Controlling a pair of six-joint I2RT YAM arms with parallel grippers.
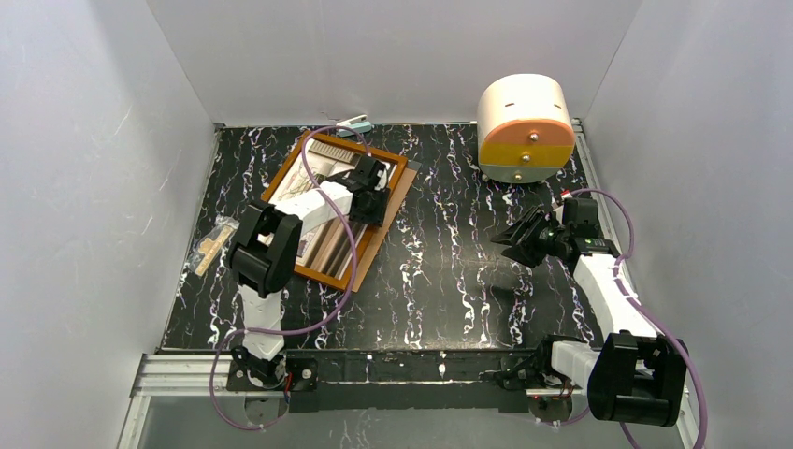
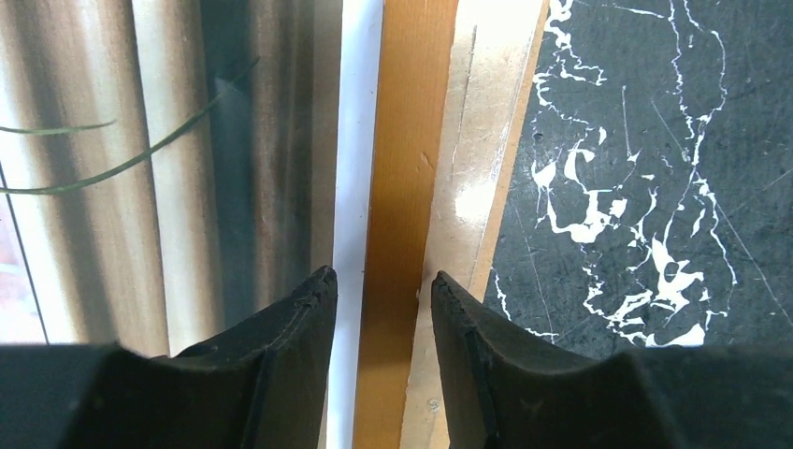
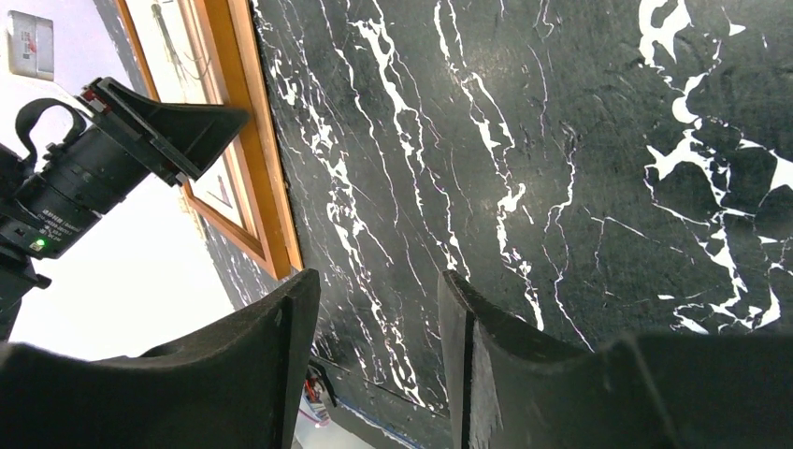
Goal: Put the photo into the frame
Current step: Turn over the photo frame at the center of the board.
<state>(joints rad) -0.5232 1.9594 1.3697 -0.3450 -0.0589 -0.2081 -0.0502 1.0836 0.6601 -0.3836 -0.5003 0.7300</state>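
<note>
Right gripper (image 3: 379, 290): near the table's (image 1: 439, 281) right edge, above bare black marble-patterned surface. Jaws part open, empty.

Left gripper (image 2: 382, 281): over the table's back left quarter, jaws part open astride one rail of the frame (image 2: 402, 140). One finger is above the white margin of the photo (image 2: 168, 187), the other above the board (image 1: 391, 213) outside the rail. A gap shows beside the rail, so no clamp is confirmed.

Photo: lies image-up within the frame's opening. Judged thin paper, light, limp and easily creased. Take it by the margin or press it flat; avoid pinching mid-sheet.

Frame: slim orange-brown wood, smooth, judged stiff and light. Best taken across a rail. It is liable to slide on the glossy board beneath.

Far: cream-and-orange chest of drawers, back right corner.
</note>
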